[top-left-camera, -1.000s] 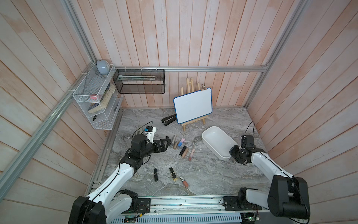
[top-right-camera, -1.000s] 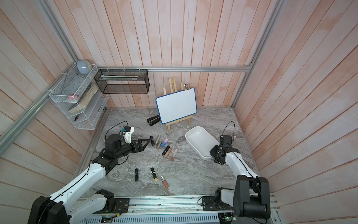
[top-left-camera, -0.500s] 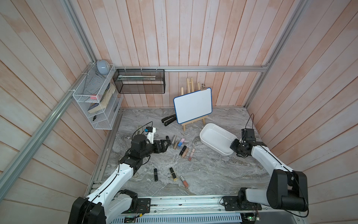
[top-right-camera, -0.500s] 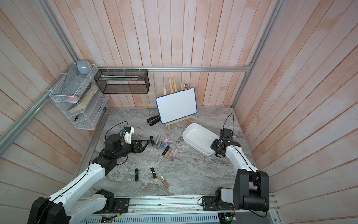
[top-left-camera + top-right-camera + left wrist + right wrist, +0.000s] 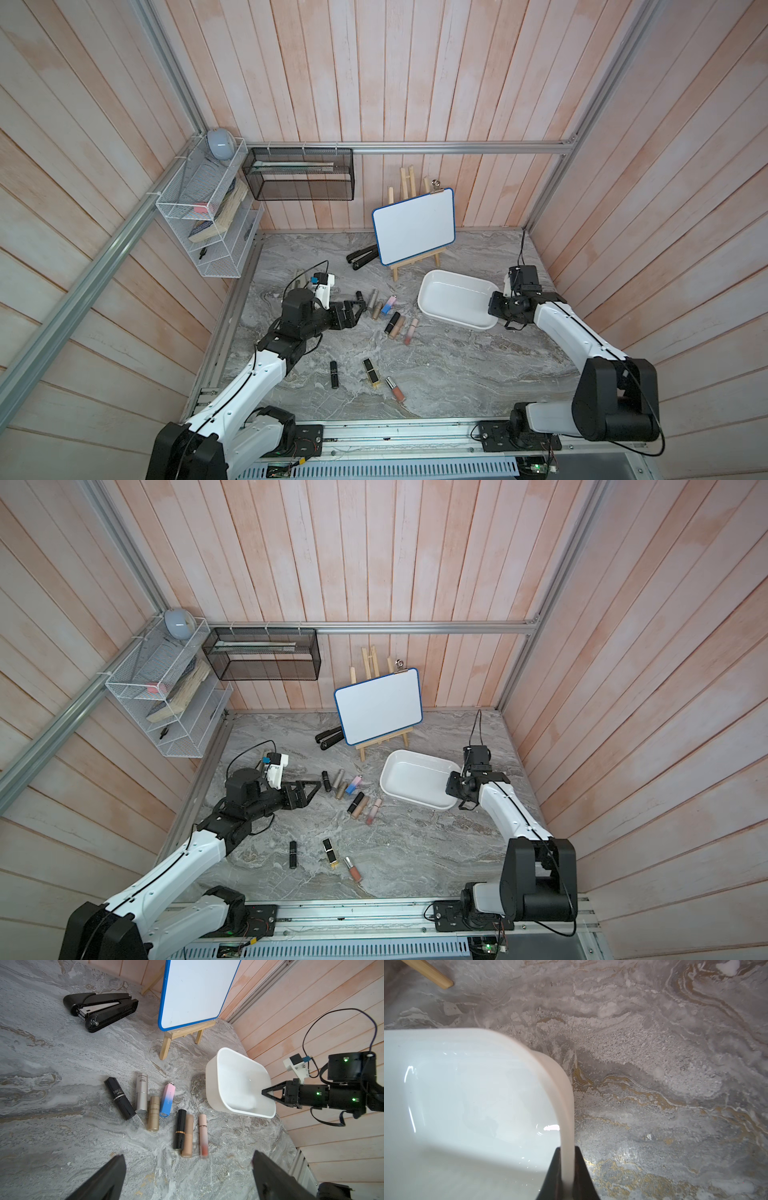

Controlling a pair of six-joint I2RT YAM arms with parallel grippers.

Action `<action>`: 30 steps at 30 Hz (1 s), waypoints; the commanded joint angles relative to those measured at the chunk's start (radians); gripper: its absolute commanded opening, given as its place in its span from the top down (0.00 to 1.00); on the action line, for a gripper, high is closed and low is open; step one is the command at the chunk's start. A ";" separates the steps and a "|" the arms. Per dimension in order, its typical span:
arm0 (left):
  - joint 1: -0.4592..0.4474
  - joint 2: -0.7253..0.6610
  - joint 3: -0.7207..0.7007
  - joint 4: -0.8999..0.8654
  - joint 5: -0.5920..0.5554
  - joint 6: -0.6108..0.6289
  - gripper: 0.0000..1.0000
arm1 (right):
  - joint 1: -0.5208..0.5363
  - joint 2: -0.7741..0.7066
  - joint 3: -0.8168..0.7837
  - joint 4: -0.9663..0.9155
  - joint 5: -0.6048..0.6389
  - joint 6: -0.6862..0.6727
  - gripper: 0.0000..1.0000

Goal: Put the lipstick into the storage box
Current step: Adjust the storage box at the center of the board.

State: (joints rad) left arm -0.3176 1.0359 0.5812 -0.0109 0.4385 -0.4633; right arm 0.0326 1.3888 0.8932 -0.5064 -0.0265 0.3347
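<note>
The storage box (image 5: 453,301) (image 5: 415,777) is an empty white tub at the right of the marble table. My right gripper (image 5: 495,309) (image 5: 567,1148) is shut on its right-hand wall (image 5: 566,1105), one finger inside and one outside. Several lipsticks (image 5: 390,316) lie in a loose row left of the box: a black one (image 5: 119,1097), silver (image 5: 141,1093), gold (image 5: 153,1113), pink-and-blue (image 5: 168,1099) and others. Three more (image 5: 371,372) lie nearer the front. My left gripper (image 5: 360,308) (image 5: 188,1157) is open just left of the row, holding nothing.
A small whiteboard on a wooden easel (image 5: 413,226) stands behind the box, with a black stapler (image 5: 363,257) to its left. A black mesh basket (image 5: 299,174) and a white wire rack (image 5: 203,216) hang on the walls. The right wall runs close to the right arm.
My right gripper has dragged the storage box a little to the left, toward the lipsticks, and the box has turned slightly. The left arm has not moved.
</note>
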 commanded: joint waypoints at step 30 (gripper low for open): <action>-0.004 0.017 0.012 -0.003 0.014 0.031 0.00 | 0.138 0.401 0.300 0.044 -0.122 -0.149 0.99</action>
State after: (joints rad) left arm -0.3176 1.0466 0.5812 -0.0120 0.4408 -0.4522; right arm 0.1566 1.7710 1.1652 -0.4610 -0.1337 0.2070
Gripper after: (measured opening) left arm 0.999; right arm 0.097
